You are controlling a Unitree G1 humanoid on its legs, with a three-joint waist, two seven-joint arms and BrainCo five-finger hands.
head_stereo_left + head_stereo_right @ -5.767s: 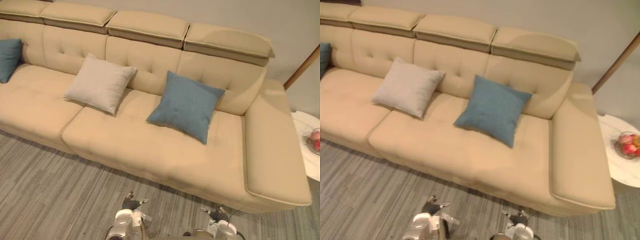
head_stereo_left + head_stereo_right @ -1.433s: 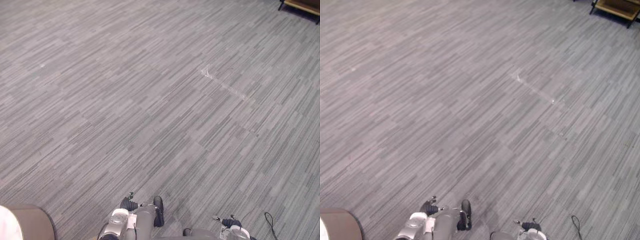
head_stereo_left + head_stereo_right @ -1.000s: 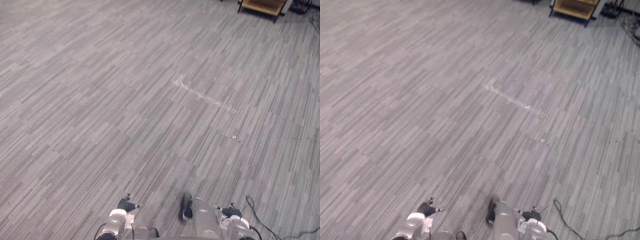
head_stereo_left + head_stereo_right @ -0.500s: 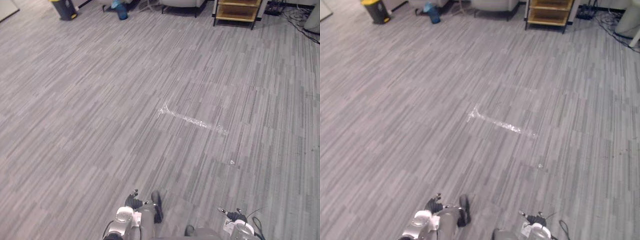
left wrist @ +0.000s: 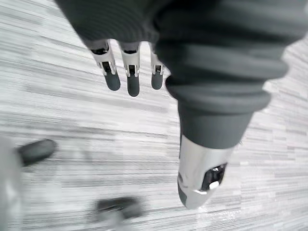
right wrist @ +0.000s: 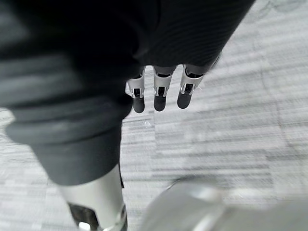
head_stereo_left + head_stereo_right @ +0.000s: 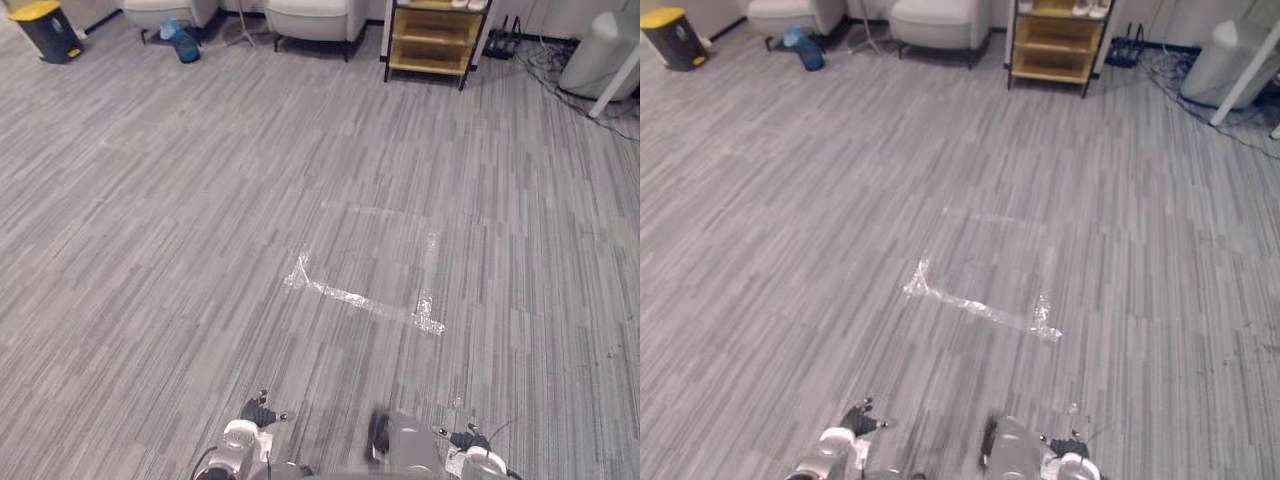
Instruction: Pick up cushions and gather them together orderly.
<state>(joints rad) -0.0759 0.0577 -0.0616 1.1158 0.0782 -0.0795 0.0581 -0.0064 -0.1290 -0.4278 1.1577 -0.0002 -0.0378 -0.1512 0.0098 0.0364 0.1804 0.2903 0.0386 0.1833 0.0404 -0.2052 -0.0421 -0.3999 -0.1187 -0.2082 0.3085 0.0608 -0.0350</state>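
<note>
Grey striped carpet floor (image 7: 200, 220) lies in front of me. My left hand (image 7: 258, 412) hangs low at my side, with its fingers (image 5: 133, 77) straight and apart from the thumb (image 5: 199, 178) and nothing in them. My right hand (image 7: 470, 440) also hangs low, its fingers (image 6: 161, 94) straight over the carpet and holding nothing.
A strip of clear tape (image 7: 365, 298) marks the floor ahead. Along the far side stand a yellow-lidded bin (image 7: 45, 25), a blue object (image 7: 183, 40), pale armchairs (image 7: 310, 15), a wooden shelf unit (image 7: 432, 35), loose cables (image 7: 545, 55) and a white object (image 7: 600, 50).
The camera has turned away from the sofa with its cushions and swept over the floor; the far furniture has now come into view. Both hands stay low and empty.
</note>
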